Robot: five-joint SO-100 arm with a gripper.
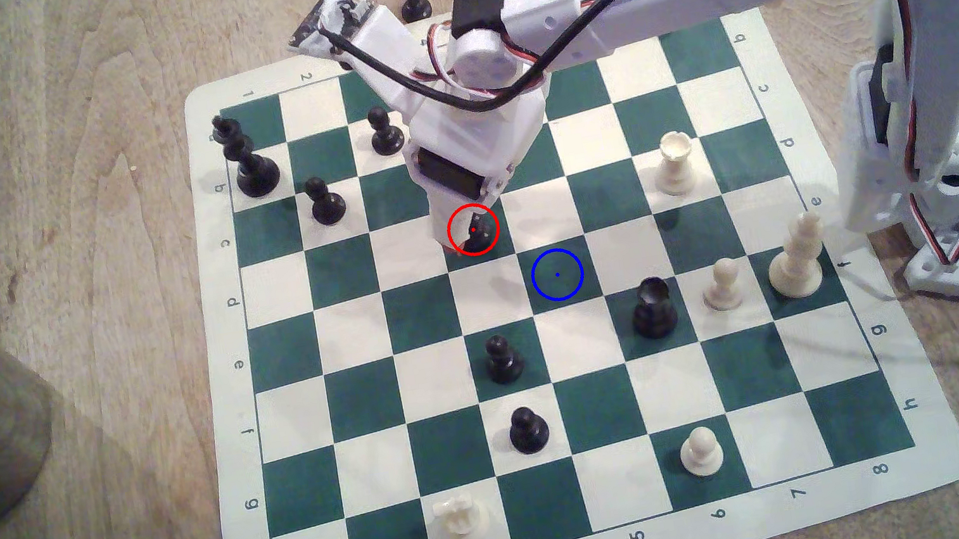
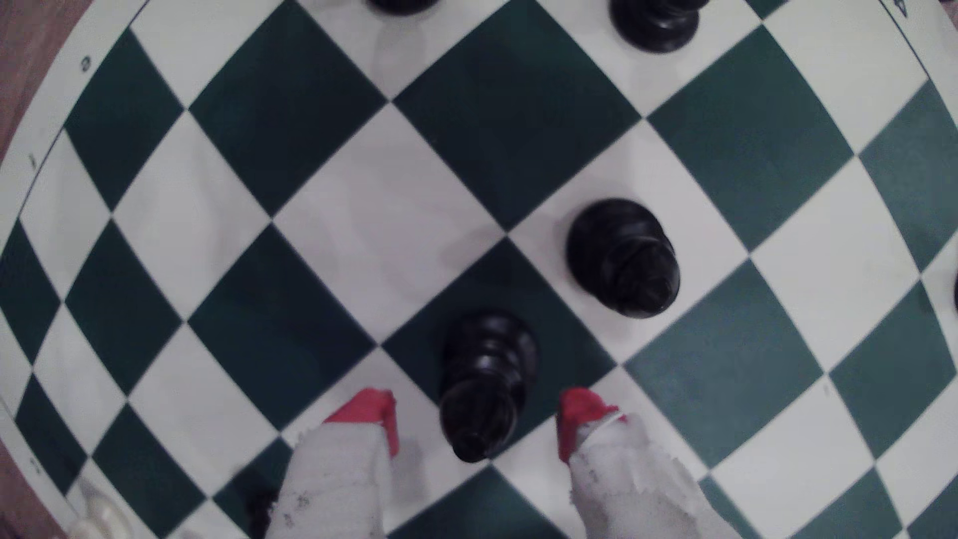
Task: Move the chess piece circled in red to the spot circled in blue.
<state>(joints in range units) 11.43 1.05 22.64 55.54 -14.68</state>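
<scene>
Hand [image 2: 477, 422] gapes wide around one black bishop [image 2: 484, 383], beside one blue-ringed square [image 1: 557, 274].

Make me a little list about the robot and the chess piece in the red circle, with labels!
piece: black bishop, upright on a green square
hand: open, one red-tipped finger on each side of the bishop, gaps showing
goal: blue-ringed green square, nothing on it, diagonally next to the bishop's square
nearest piece: black pawn on a white square
step: not yet gripped

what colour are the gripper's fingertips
Red: the fingertips are red over white-wrapped fingers, clearest in the wrist view, either side of the black bishop.
</scene>
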